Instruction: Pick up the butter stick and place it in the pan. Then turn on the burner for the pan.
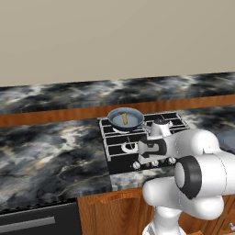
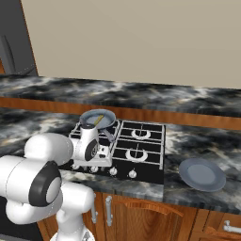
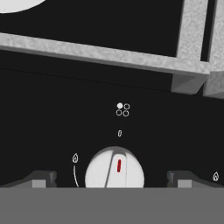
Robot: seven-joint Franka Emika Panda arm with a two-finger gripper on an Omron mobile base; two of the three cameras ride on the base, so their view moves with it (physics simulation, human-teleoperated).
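The pan (image 1: 131, 120) sits on the rear left of the black cooktop (image 1: 176, 122), handle toward the front. The pale-yellow butter stick (image 1: 124, 119) lies inside it, also seen in the right base view as the butter stick (image 2: 98, 121) in the pan (image 2: 104, 116). The pan covers most of its burner. My gripper (image 3: 111, 181) is open and empty. It hangs just above a silver knob (image 3: 114, 171) with a red mark, one fingertip on each side and apart from it. In the left base view the hand (image 1: 152, 148) is low over the front knob row.
Grey grate bars (image 3: 100, 54) run across above the knob. More silver knobs (image 2: 113, 171) line the cooktop's front edge. A grey plate (image 2: 202, 174) lies on the marble counter (image 1: 50, 151) right of the cooktop. Wooden cabinet doors are below.
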